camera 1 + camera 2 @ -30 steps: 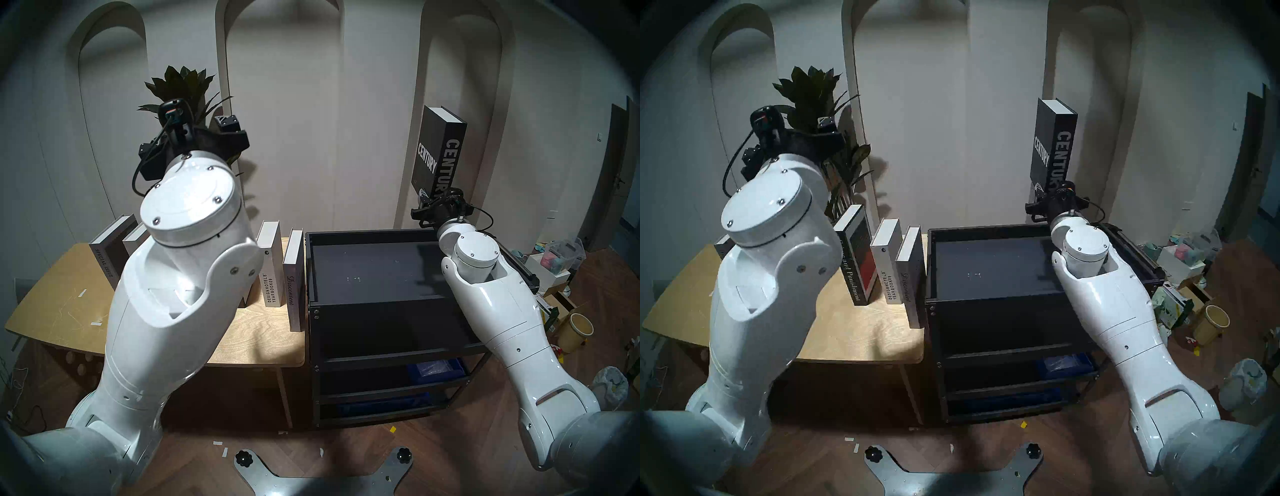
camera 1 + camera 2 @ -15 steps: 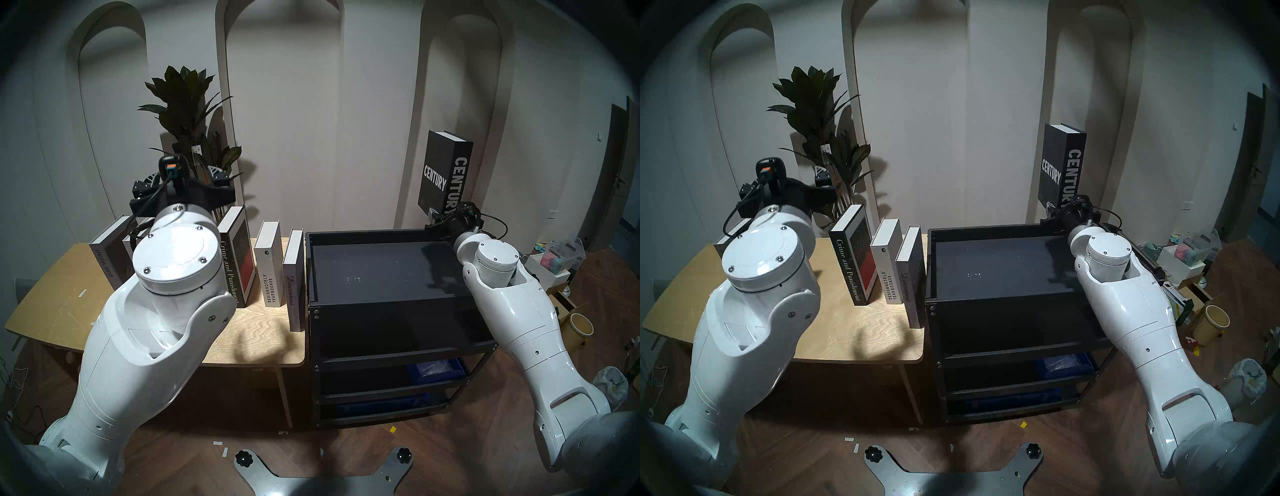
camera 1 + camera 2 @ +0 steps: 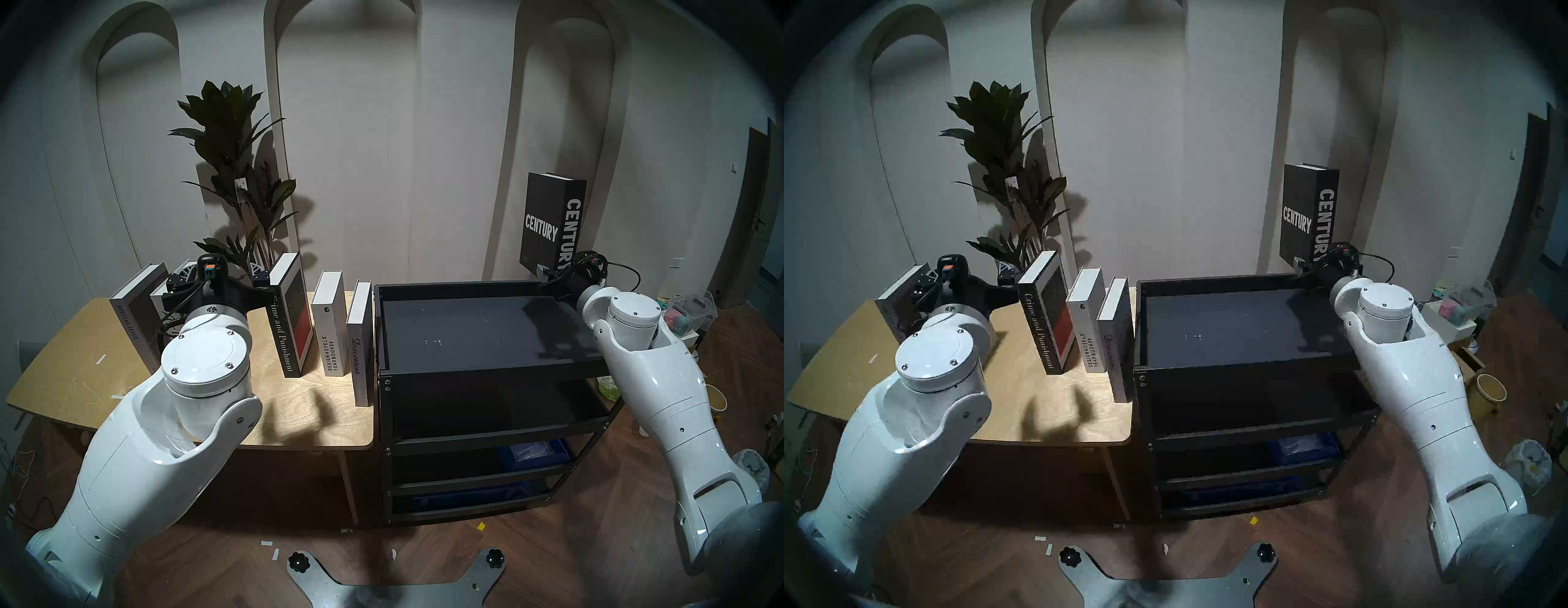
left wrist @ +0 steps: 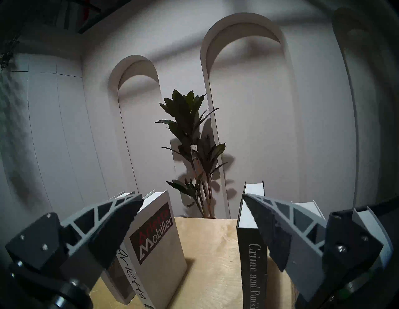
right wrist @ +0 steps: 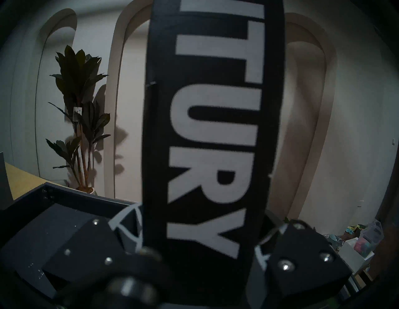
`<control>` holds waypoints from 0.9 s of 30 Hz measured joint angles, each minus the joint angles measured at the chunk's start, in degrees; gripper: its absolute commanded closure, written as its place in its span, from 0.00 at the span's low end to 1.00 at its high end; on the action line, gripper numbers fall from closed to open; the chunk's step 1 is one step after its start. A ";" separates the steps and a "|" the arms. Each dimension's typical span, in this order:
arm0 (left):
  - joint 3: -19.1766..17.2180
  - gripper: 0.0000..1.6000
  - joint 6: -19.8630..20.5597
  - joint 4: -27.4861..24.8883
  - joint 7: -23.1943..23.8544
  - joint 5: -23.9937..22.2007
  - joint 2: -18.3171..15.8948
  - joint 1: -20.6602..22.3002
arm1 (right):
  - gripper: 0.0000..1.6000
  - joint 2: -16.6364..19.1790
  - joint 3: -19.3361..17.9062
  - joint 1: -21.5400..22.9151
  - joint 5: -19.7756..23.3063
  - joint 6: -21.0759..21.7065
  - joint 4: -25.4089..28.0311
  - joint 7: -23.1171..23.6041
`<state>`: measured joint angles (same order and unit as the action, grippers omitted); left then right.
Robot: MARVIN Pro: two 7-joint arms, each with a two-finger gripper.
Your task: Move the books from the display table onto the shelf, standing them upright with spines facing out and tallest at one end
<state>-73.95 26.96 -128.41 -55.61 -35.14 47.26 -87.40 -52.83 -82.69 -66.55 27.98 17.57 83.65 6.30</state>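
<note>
My right gripper (image 3: 551,274) is shut on the bottom of a black CENTURY book (image 3: 551,220), which it holds upright just above the back right corner of the shelf (image 3: 458,285); its spine (image 5: 216,129) fills the right wrist view. On the display table (image 3: 76,373) stand SPECIAL ISSUE (image 3: 131,322), Arietta (image 4: 155,237), Crime and Punishment (image 3: 288,318), a white DESIGNHOTELS yearbook (image 3: 329,327) and Discontent (image 3: 359,344). My left gripper (image 4: 191,198) is open at book-top height, facing the gap between Arietta and Crime and Punishment, with nothing between its fingers.
A tall potted plant (image 3: 237,170) stands behind the table against the arched wall. The shelf's lower tiers hold blue bins (image 3: 534,452). Boxes and clutter (image 3: 687,314) lie on the floor right of the shelf.
My left arm came down from plant height to the level of the book tops. My right arm carried the CENTURY book lower and to the right, over the shelf's back right corner.
</note>
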 measured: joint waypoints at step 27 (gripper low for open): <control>-14.10 0.00 -25.27 0.88 17.16 0.23 -6.03 -17.38 | 1.00 8.86 -2.98 -3.83 1.51 4.07 -10.79 11.76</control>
<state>-88.06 1.70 -127.53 -38.45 -34.91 41.23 -104.78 -43.97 -85.67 -70.38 29.49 21.65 72.87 18.06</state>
